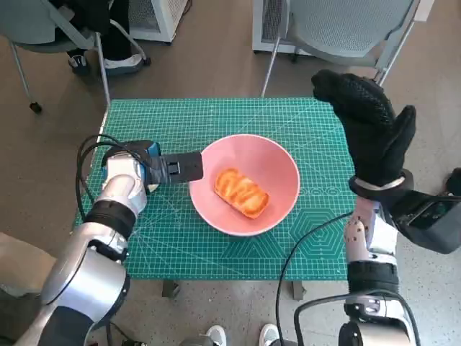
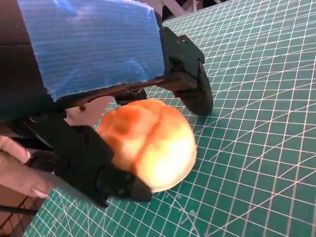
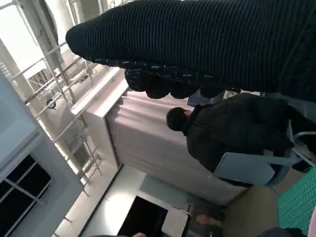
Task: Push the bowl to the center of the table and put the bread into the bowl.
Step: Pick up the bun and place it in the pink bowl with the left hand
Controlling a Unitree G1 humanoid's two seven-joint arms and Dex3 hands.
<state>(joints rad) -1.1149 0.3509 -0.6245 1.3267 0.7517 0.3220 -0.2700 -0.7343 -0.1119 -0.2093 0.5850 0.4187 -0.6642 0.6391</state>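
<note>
The pink bowl (image 1: pixel 281 169) stands near the middle of the green cutting mat (image 1: pixel 173 122), and the orange-brown bread (image 1: pixel 241 193) lies inside it. My left hand (image 1: pixel 169 167) reaches in from the left, its black fingers around a second piece of bread left of the bowl. In the left wrist view this brightly lit piece of bread bulges between the spread fingers (image 2: pixel 195 94) of that hand (image 2: pixel 94 49), and it is gripped. My gloved right hand (image 1: pixel 371 133) is lifted above the table's right edge, holding nothing. The right wrist view shows only the glove (image 3: pixel 207 44) and the room.
Chairs stand beyond the far edge, one grey (image 1: pixel 338 29) and one at the far left (image 1: pixel 43 29). A black cable (image 1: pixel 310 245) loops over the mat's near right corner. A person in a dark jacket (image 3: pixel 232 131) is nearby. Shoes (image 1: pixel 216 335) show below the near edge.
</note>
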